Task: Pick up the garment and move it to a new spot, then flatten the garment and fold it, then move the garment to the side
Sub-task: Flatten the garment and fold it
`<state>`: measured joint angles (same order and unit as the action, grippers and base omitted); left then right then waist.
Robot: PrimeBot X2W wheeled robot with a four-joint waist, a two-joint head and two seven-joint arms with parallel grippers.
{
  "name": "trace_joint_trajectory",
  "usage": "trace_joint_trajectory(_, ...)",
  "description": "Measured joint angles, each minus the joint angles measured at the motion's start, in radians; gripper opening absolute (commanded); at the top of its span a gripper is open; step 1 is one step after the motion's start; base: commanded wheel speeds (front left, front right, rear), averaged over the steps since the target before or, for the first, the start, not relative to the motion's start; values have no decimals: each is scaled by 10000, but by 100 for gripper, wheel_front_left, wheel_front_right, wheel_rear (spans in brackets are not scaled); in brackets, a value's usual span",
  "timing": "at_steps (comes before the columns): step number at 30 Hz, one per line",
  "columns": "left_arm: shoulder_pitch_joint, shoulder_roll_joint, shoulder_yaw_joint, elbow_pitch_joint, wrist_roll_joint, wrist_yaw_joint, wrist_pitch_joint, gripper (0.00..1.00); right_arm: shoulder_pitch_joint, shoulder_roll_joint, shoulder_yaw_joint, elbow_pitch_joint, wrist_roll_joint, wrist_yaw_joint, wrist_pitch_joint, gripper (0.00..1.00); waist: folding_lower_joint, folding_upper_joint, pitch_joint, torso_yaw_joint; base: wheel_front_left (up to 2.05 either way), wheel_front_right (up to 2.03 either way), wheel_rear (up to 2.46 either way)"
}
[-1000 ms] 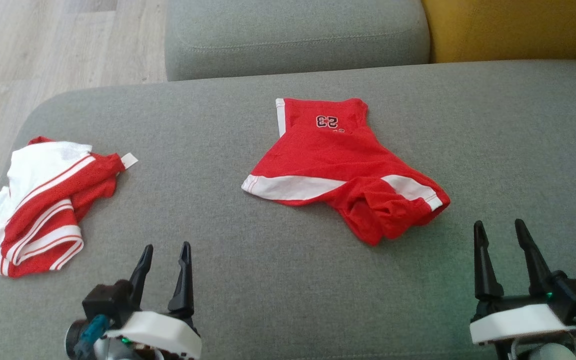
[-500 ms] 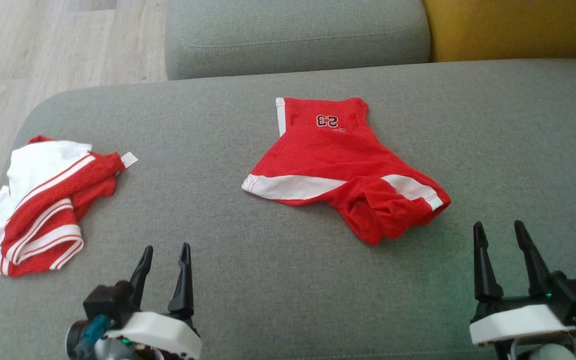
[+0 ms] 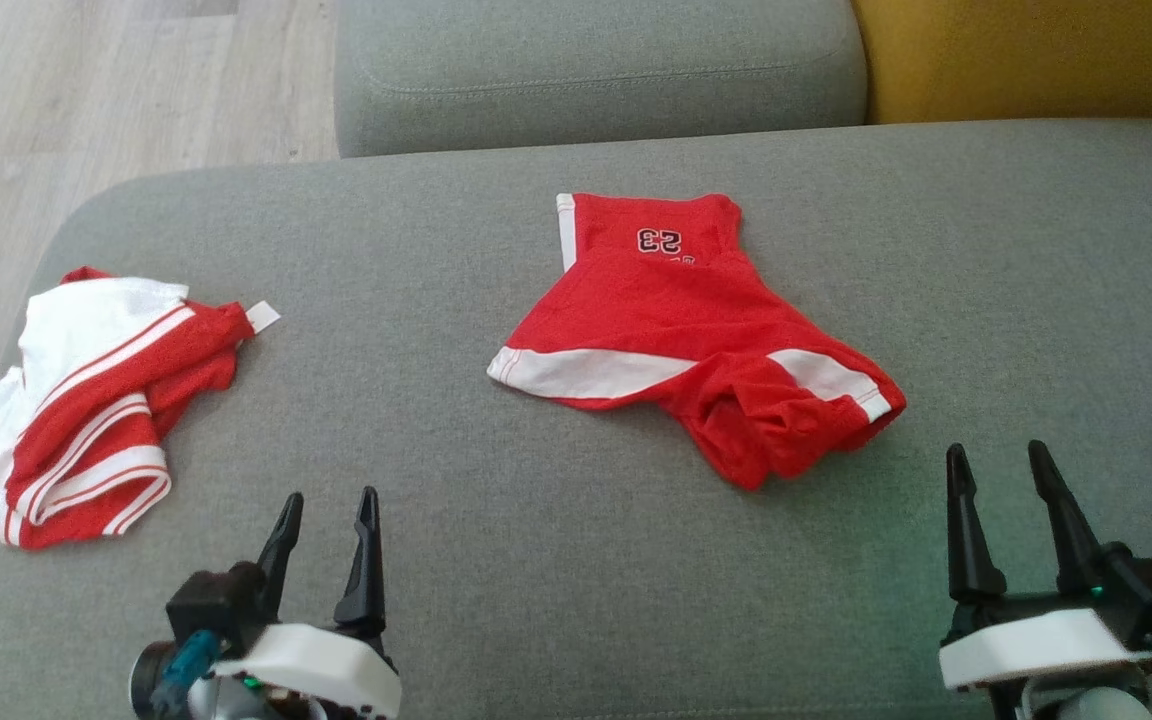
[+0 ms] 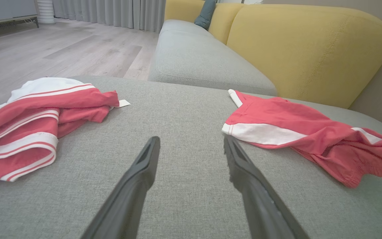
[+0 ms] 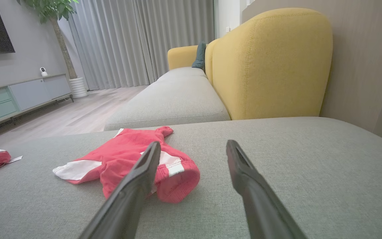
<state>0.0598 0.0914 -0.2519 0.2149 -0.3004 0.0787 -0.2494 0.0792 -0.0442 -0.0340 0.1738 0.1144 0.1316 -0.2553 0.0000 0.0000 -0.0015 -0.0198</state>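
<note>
A crumpled striped garment [image 3: 86, 400] lies at the grey seat cushion's [image 3: 536, 580] left edge. The left gripper [image 3: 331, 495] hovers at the near edge, jaws apart and empty. The red shorts [image 3: 676, 330] lie rumpled mid-cushion. Their long axis slants from the far edge, "23" end farthest, toward the near right corner. The right gripper [image 3: 997, 448], also spread and empty, stands near their bunched end. The pick-up looks not yet begun; the next move is likely to reach in and pinch the cloth.

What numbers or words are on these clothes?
"23": on the red shorts, near their far edge.
More print just below it: tucked under a fold, unreadable.
On the white tag of the striped garment: too small to read.
</note>
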Motion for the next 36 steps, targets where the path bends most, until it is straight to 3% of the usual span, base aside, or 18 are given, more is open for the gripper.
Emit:
trace_joint_trajectory(12, -13, -86, 61, -4, 190, -84, 0, 100, -145, 0, 236, 500, 148, -2, 0, 100, 0, 0, 145, 109, 0, 0, 0)
trace_joint_trajectory(17, -81, -125, 42, -10, 278, -148, 0, 100, -847, -2, 1185, 1638, 1214, -2, 4, 100, 0, 0, 368, 300, 0, 0, 0)
trace_joint_trajectory(23, -360, -201, 36, -94, 349, -174, 0, 100, -1925, -10, 2240, 2926, 1733, 0, 52, 100, 0, 0, 712, 631, 0, 0, 0)
trace_joint_trajectory(28, -510, -274, 35, -105, 351, -184, -2, 100, -2747, -19, 2512, 4197, 1866, 0, 59, 100, 0, 0, 991, 941, 0, 0, 0)
trace_joint_trajectory(30, -513, -280, 44, -104, 353, -186, 0, 100, -3052, -21, 2483, 4612, 1789, -2, 59, 53, 0, 0, 1095, 1045, 0, 0, 0)
trace_joint_trajectory(32, -517, -282, 67, -104, 353, -186, 0, 100, -3330, -23, 2408, 4903, 1498, -2, 58, 32, 0, 0, 1194, 1098, 0, 0, 0)
trace_joint_trajectory(33, -519, -284, 84, -105, 353, -186, 0, 100, -3445, -23, 2343, 5005, 1241, 0, 58, 32, 0, 0, 1238, 1104, 0, 0, 0)
trace_joint_trajectory(34, -524, -286, 100, -105, 353, -186, 0, 100, -3533, -23, 2249, 5089, 936, -2, 58, 0, 1, 0, 1271, 1093, 0, 0, 0)
trace_joint_trajectory(36, -529, -291, 138, -107, 376, -186, 0, 100, -3597, -23, 2038, 5145, 616, 0, 48, 0, 0, 0, 1308, 1027, 0, 0, 0)
